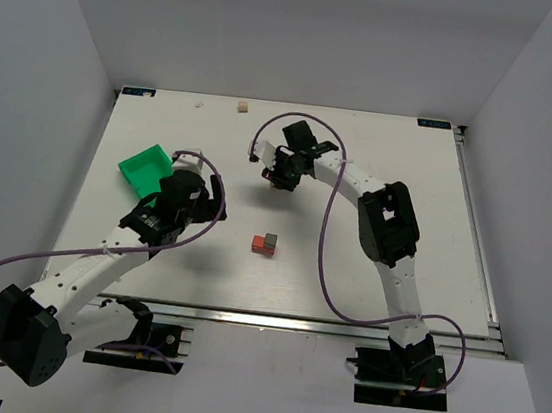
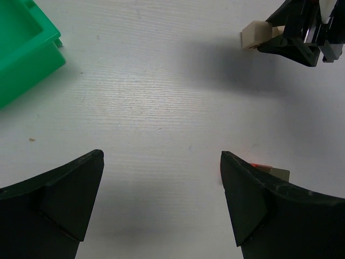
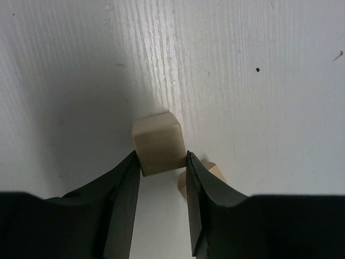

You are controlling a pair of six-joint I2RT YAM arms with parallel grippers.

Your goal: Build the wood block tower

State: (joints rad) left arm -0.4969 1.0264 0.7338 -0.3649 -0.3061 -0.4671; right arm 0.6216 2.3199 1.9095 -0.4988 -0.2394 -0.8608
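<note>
A pale beige cube point(image 3: 158, 141) rests on the white table, and my right gripper point(image 3: 161, 162) is shut on its near half, one fingertip against each side. A second beige piece point(image 3: 215, 171) pokes out from behind the right finger. From above, this gripper point(image 1: 279, 179) stands at the table's middle back. The left wrist view shows the same cube point(image 2: 253, 34) in those jaws. A red-orange block point(image 1: 259, 246) lies mid-table with a grey-brown cube point(image 1: 271, 239) against it; I cannot tell whether the cube is on it or beside it. My left gripper point(image 1: 202, 192) point(image 2: 161, 199) hangs wide open and empty.
A green plastic bin point(image 1: 146, 168) point(image 2: 21, 48) stands at the left, just beyond my left arm. Another pale cube point(image 1: 239, 106) lies near the table's far edge, with a small white bit point(image 1: 199, 103) to its left.
</note>
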